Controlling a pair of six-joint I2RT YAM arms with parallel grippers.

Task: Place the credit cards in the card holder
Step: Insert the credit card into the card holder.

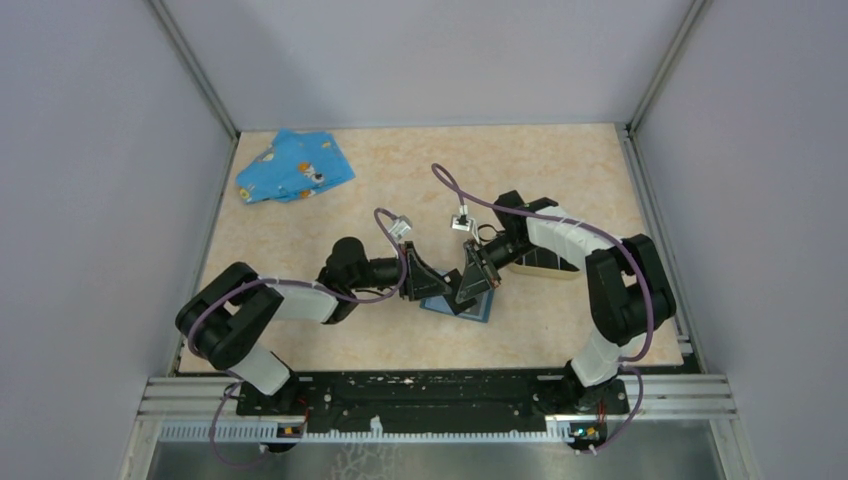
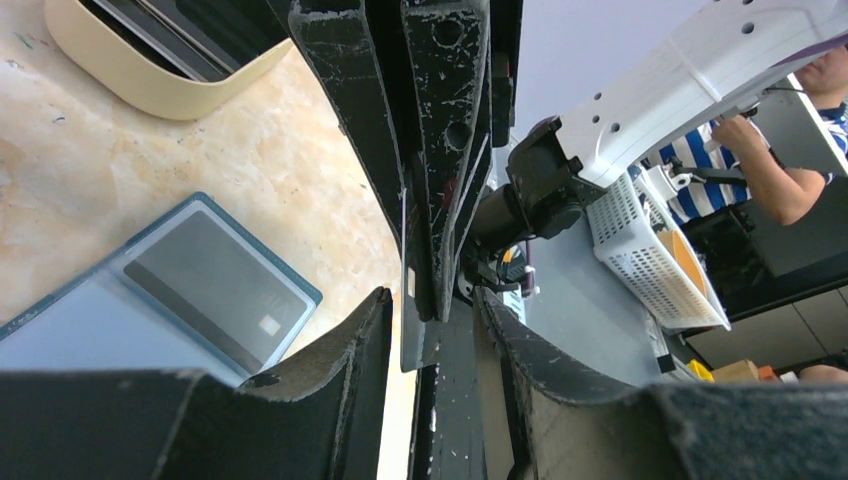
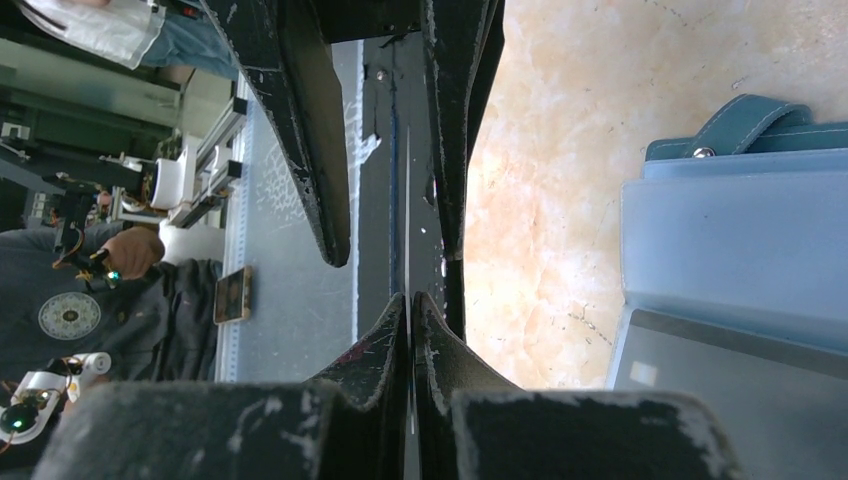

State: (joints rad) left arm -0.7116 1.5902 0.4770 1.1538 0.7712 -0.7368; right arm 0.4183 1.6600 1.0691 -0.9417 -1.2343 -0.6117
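Blue card holder holds dark card | beige-rimmed box: contents unclear | right gripper pinches credit card; left gripper spread

left gripper and right gripper point at each other over the blue card holder, patterned cloth well apart.

No legible text, label, brand or number on anything in view.

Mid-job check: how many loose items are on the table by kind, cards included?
Credit cards: 2 (held card in right claw, flat card on blue card holder)
Card holder: 1
Beige-rimmed box: 1
Blue cloth: 1
Total: 5
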